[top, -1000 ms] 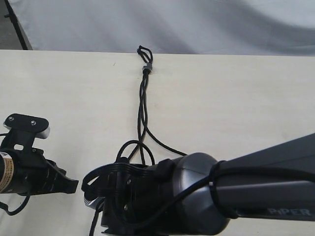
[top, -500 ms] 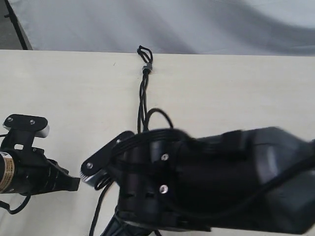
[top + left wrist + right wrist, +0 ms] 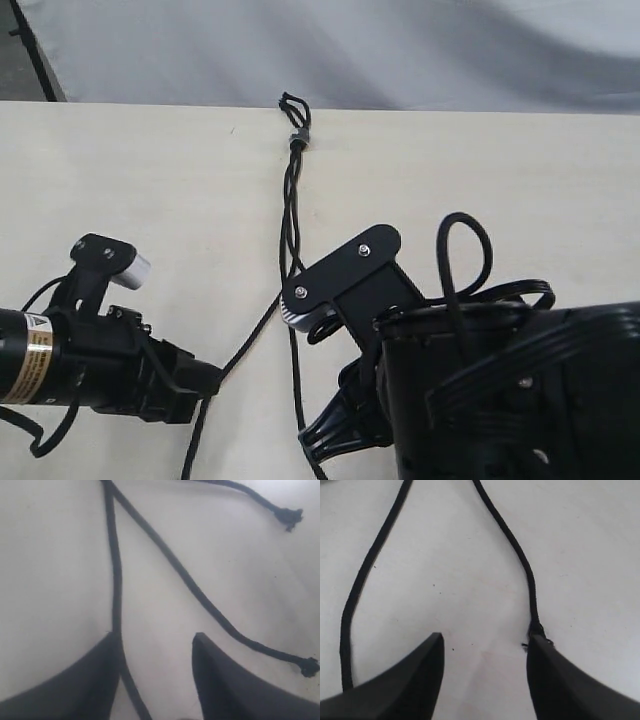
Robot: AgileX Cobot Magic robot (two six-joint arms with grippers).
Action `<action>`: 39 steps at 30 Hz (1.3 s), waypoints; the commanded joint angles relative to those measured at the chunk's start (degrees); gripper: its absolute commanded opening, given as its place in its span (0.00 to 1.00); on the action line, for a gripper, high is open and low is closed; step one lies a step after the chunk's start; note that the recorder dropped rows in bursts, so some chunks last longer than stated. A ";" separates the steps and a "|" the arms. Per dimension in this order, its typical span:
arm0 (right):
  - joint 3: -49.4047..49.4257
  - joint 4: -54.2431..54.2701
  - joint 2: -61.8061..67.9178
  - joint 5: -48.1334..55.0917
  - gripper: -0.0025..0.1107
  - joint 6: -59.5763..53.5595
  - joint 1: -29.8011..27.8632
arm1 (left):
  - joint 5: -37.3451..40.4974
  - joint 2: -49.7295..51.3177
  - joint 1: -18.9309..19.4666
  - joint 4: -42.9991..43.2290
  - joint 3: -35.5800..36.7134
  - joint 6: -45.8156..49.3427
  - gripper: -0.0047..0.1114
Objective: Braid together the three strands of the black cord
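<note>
In the exterior view the black cord lies on the pale table. Its long axis runs from the small loop and grey band at the upper middle of the frame straight down toward the bottom edge. The upper stretch runs close together, seemingly loosely crossed, and below the middle the three strands part. One strand slants to the lower left and meets the left gripper, whose fingers stand apart. The left wrist view shows that strand running along the inner edge of one finger and on through the gap, touching but not pinched. One knotted end lies beyond the other finger, and a second knotted end lies farther off. The right gripper, at the lower right of the exterior view, is likewise parted and holds nothing; a frayed knot lies just beside one fingertip, and another strand curves outside the opposite finger. The left arm looks nearer to a grasp, since closing would likely catch the strand lying lengthwise in its gap. No container is in view.
</note>
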 commanded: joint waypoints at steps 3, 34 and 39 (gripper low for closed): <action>0.30 -1.92 -0.57 -0.49 0.45 1.22 -0.24 | 11.86 -0.25 -8.36 0.00 -3.46 -0.46 0.34; 1.90 -3.78 -0.44 -7.42 0.45 2.92 -0.24 | 30.99 14.71 -14.36 0.02 -11.49 0.35 0.04; 4.83 -0.78 0.76 -19.28 0.45 2.72 -0.24 | 37.34 14.56 -14.36 0.02 -13.24 0.81 0.04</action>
